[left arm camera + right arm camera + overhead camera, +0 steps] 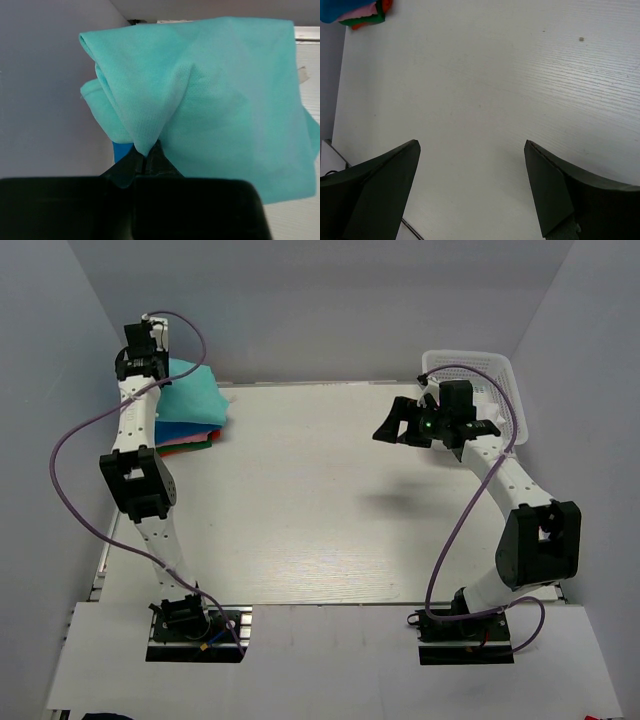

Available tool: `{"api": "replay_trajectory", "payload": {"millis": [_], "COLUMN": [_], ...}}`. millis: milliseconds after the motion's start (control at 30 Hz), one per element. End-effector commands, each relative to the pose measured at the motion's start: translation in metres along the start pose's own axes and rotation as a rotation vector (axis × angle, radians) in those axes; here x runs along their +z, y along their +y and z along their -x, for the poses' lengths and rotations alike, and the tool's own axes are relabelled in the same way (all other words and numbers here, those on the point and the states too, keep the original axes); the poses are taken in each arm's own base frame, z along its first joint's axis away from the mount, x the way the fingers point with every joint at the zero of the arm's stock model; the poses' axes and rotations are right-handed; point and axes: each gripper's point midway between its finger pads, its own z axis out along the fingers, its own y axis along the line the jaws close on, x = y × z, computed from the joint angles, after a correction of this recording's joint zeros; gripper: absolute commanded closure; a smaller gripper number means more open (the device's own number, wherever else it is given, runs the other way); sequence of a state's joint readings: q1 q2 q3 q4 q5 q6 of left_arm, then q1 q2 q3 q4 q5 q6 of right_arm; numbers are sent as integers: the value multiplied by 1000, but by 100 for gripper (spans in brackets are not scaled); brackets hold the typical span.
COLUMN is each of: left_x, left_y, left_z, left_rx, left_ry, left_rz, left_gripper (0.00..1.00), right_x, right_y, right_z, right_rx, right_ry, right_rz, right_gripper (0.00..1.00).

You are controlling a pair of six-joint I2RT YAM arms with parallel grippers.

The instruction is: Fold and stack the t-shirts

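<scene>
Teal cloth fills my left wrist view: my left gripper is closed tight on a bunched fold of the teal shirt, the fingertips meeting with only fabric between them, and the rest of the shirt spreads away from the pinch toward twelve and three o'clock. Seen from above, that shirt lies at the ten o'clock corner of the table, draped over the stack of other shirts. Only thin blue, pink and dark green edges of the stack show along its six o'clock side, so I cannot count the layers or tell how neatly they are folded. My own wrist hides the pinch in that top view. My right gripper is spread wide and holds nothing, hanging above bare tabletop near two o'clock, just beside the white basket. My right arm cuts off part of the basket, and I cannot make out what is inside it.
</scene>
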State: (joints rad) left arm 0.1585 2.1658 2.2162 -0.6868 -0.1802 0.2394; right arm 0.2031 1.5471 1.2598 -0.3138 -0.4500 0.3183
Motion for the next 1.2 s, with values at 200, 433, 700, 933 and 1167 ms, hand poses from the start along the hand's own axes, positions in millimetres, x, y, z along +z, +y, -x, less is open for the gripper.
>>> {"api": "replay_trajectory", "payload": {"millis": [200,433,700,933,1167], "left_x": [20,18,-32,-128,-221], "left_y": [32,62,3,-153,-298], "left_z": [-6,-18,18,31,-44], "left_rx": [35,-40,-220,-299,-372], "left_ry": [-24,44,-53,-88,-82], "left_rz": [75,217,-119,-633,-1007], "left_gripper": [100,0,0,0,0], "right_x": [8,5,-8,-22,-29], "right_y": [9,8,3,-9,-19], "right_z": [1,8,22,-3,-49], "right_rx": [23,19,-47,-55,-43], "right_ry": [20,18,-36,-55,-19], "right_rz": [61,32,-33,-95,-96], "right_gripper": [10,10,10,10,10]}}
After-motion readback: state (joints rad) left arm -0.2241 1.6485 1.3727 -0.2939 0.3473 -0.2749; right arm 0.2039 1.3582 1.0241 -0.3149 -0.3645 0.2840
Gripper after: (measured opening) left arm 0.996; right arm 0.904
